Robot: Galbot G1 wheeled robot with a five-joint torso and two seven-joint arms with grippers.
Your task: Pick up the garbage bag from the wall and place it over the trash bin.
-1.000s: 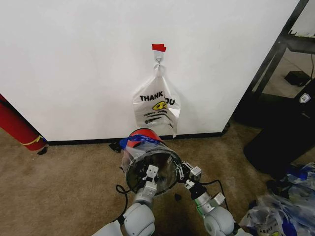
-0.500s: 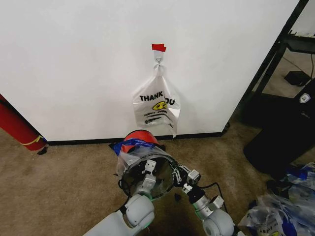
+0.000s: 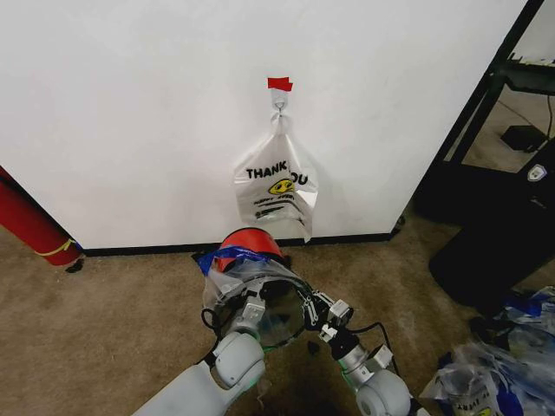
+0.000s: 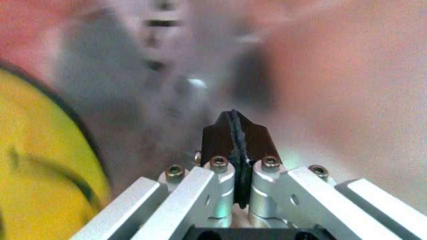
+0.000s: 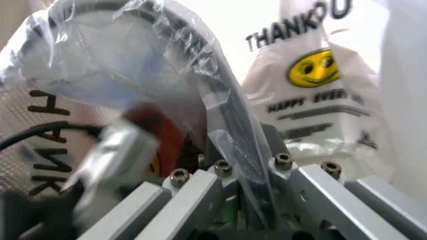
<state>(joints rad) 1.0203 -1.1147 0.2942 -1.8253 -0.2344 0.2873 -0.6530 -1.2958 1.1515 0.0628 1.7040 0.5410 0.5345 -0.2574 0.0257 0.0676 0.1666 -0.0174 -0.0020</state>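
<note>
Left hand (image 4: pixel 233 131) pinched closed inside trash bin (image 3: pixel 260 299), right hand (image 5: pixel 241 165) gripping garbage bag (image 5: pixel 133 65)

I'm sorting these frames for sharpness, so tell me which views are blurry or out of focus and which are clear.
Head view: evenly lit and sharp, with the garbage bag draped on the trash bin and soft shadows. Left wrist view: the left end effector is crisp, everything behind it a pink, grey and yellow blur. Right wrist view: the right end effector and plastic are sharp, the THANK YOU bag slightly soft.
</note>
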